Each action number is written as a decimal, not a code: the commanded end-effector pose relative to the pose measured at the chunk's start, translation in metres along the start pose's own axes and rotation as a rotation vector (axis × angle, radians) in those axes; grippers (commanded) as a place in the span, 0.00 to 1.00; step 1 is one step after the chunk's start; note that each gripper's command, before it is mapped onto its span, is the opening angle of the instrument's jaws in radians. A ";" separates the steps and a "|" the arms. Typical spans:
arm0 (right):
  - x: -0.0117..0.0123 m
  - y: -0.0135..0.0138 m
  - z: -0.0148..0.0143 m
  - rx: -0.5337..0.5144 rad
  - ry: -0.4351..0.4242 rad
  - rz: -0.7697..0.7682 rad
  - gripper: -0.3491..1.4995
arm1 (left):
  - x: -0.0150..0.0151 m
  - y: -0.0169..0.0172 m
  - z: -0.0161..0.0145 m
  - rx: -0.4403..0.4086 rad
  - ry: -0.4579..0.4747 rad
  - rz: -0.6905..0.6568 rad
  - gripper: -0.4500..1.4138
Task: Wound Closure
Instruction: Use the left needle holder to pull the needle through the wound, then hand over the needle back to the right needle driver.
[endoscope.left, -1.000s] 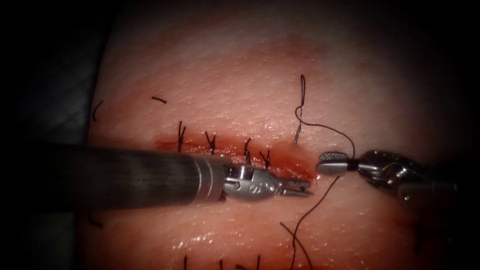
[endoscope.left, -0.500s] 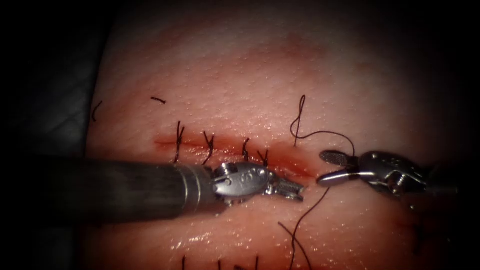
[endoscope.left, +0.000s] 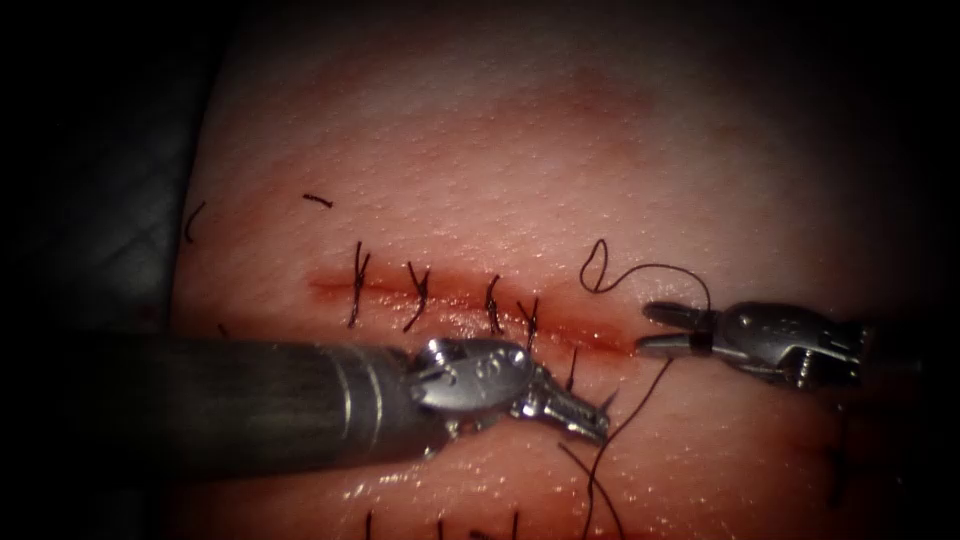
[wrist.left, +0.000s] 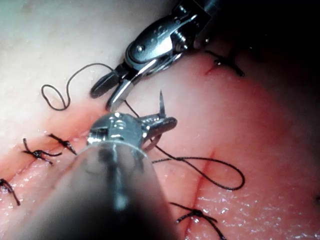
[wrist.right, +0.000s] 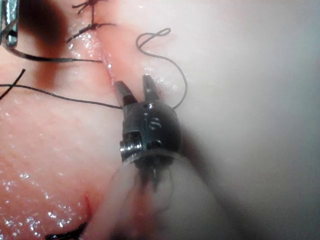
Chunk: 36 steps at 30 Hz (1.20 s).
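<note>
Left tool (endoscope.left: 590, 420), lower centre, jaws closed on the needle; right tool (endoscope.left: 655, 328), right of centre, jaws parted.

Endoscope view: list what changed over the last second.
The left tool swung down from the cut to the tissue below it and now grips the needle, its tip free. The thread loop above the cut shrank and slid down toward it. The right tool rolled; its jaws now stand open, thread lying across their base. The right tool's place and the tied stitches are unchanged.
</note>
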 end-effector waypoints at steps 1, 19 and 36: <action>-0.0004 -0.0004 0.0008 0.004 0.001 0.000 0.34 | 0.0001 0.0000 0.0005 0.018 -0.004 0.050 0.00; -0.0012 -0.0010 0.0005 0.015 0.044 0.000 0.66 | 0.0105 0.0039 -0.0028 0.283 -0.060 0.809 0.00; 0.0037 -0.0025 -0.0028 0.236 0.169 0.842 0.80 | 0.0054 0.0025 -0.0042 0.332 -0.043 0.948 0.00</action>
